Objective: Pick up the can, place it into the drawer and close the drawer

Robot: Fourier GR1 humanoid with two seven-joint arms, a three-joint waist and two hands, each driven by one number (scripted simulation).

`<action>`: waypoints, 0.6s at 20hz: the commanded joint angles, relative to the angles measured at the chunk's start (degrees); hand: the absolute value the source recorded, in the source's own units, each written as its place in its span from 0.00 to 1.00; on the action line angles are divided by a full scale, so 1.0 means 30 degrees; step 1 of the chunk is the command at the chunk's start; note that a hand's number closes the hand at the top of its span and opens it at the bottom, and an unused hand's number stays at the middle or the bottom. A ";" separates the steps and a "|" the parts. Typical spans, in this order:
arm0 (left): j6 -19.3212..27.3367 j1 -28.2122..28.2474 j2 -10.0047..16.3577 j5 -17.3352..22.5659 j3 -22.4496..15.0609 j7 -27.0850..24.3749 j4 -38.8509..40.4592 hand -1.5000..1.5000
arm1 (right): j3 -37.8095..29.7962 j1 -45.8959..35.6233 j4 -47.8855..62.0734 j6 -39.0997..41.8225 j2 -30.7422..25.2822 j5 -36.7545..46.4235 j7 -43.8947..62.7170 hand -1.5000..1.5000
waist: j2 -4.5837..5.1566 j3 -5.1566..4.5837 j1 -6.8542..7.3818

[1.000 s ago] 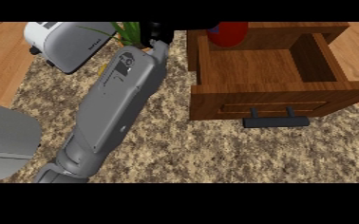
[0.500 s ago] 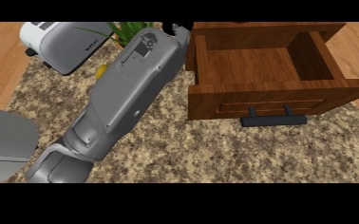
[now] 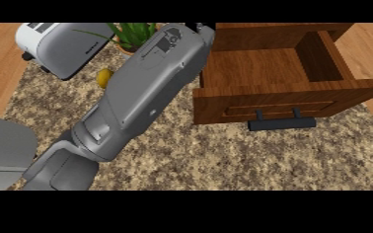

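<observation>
The wooden drawer [image 3: 277,101] stands open at the right, its inside bare as far as it shows, with a black handle [image 3: 282,124] on its front. My left forearm [image 3: 146,94] rises large from the lower left toward the drawer's back left corner. Of the left hand [image 3: 201,28] only a small black part shows at the picture's top, and the rest is cut off. The can is not visible in this view. My right hand does not show.
A white toaster [image 3: 62,47] sits at the far left with a green potted plant [image 3: 134,32] beside it. A small yellow item [image 3: 104,77] lies by the forearm. A grey rounded shape [image 3: 11,153] is at the left edge. The speckled counter [image 3: 241,163] runs in front.
My left forearm has swung right, up against the drawer's left side. The red can, seen a second ago at the top by the hand, has gone out of view.
</observation>
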 commanded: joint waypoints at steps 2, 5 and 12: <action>0.0116 -0.0019 0.0000 0.1422 -0.1120 -0.1183 0.1319 1.00 | 0.0131 -0.0224 0.0290 0.0290 0.0129 0.0609 -0.0215 0.00 | 0.0044 0.0006 -0.0047; 0.0223 -0.0491 0.0000 0.2214 -0.1515 -0.1222 0.1842 1.00 | -0.0549 0.1011 -0.0136 0.0793 0.0345 -0.1239 -0.0150 0.00 | 0.0031 0.0008 -0.0354; 0.1237 -0.0908 0.0000 0.3606 -0.3736 -0.1629 0.2854 1.00 | -0.0116 -0.0610 0.0875 0.0339 -0.0118 -0.0103 -0.0241 0.00 | 0.0177 0.0031 -0.0667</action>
